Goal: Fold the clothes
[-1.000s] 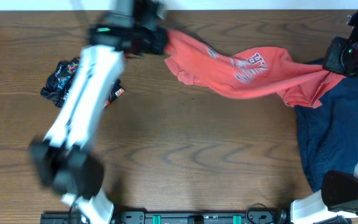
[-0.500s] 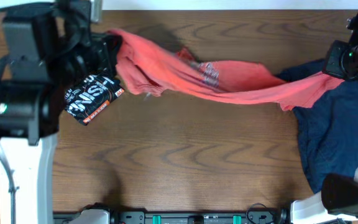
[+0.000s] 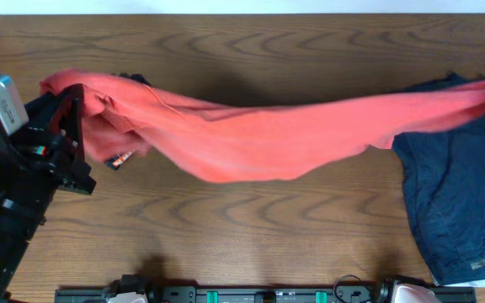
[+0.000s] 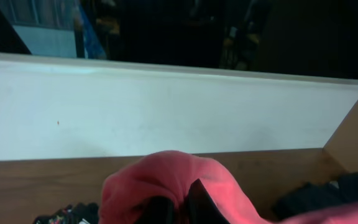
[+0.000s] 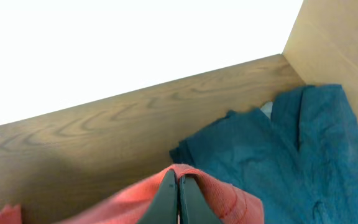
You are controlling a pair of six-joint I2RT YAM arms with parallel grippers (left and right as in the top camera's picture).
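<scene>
Red shirt (image 3: 259, 139) hung stretched from the counter's (image 3: 251, 244) left edge to its right, my left gripper (image 4: 180, 208) clamped on one end, my right gripper (image 5: 178, 198) pinched shut on the other, blue garment (image 3: 457, 210) heaped along the right edge, bare wood along the front edge.

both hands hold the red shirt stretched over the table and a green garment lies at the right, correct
The garment on the right is dark blue, not green; the overhead view shows it. The left hand and right hand do hold the red shirt stretched.
</scene>
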